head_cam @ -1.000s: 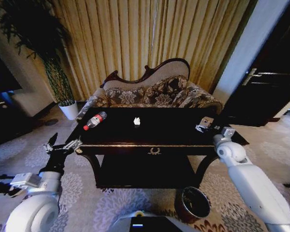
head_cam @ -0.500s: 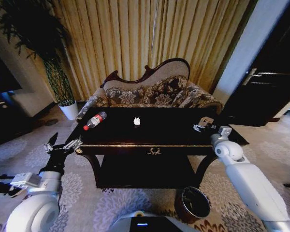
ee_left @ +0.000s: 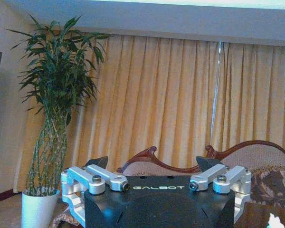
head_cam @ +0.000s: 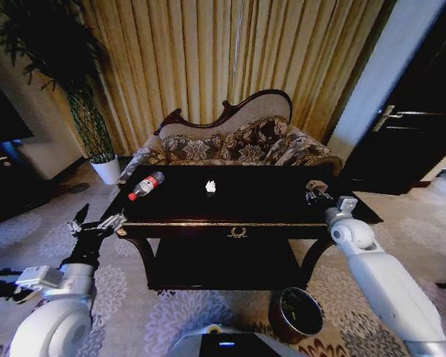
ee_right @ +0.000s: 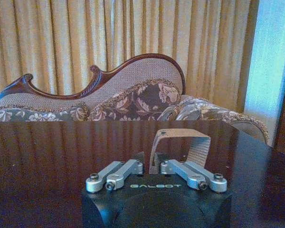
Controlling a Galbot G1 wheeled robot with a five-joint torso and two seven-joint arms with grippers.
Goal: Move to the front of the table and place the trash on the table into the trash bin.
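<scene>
The robot is standing in front of the desk (head_cam: 208, 201), a dark glossy one with a gold emblem (head_cam: 238, 233) on its front drawer and a lower shelf beneath. The right gripper (head_cam: 314, 192) is reaching over the desk's right end, and the right wrist view shows its fingers (ee_right: 125, 171) drawn close together around the lower edge of a small pale packet (ee_right: 181, 144) — the packet is standing up between them as a bent, arch-shaped strip above the dark top. The fingers are still closing on it, with the packet's upper part rising free above them.

The left gripper (head_cam: 97, 225) is hanging off the desk's left front corner, beside the edge and not over the top; its fingers (ee_left: 100, 178) are spread wide apart and holding nothing.

The rest of the trash is lying on the desk top: a clear plastic bottle (head_cam: 146, 185) with a red cap is lying on its side near the left end, and a white crumpled scrap (head_cam: 210, 187) is sitting near the middle toward the back edge — well apart from both grippers.

The trash bin (head_cam: 296, 313), round and reddish-brown with a black inside, is standing on the patterned carpet in front of the desk's right leg, below the right arm.

Behind the desk an ornate sofa (head_cam: 238, 141) is standing against gold curtains, and a tall plant in a white pot (head_cam: 105, 169) is standing to the left.
</scene>
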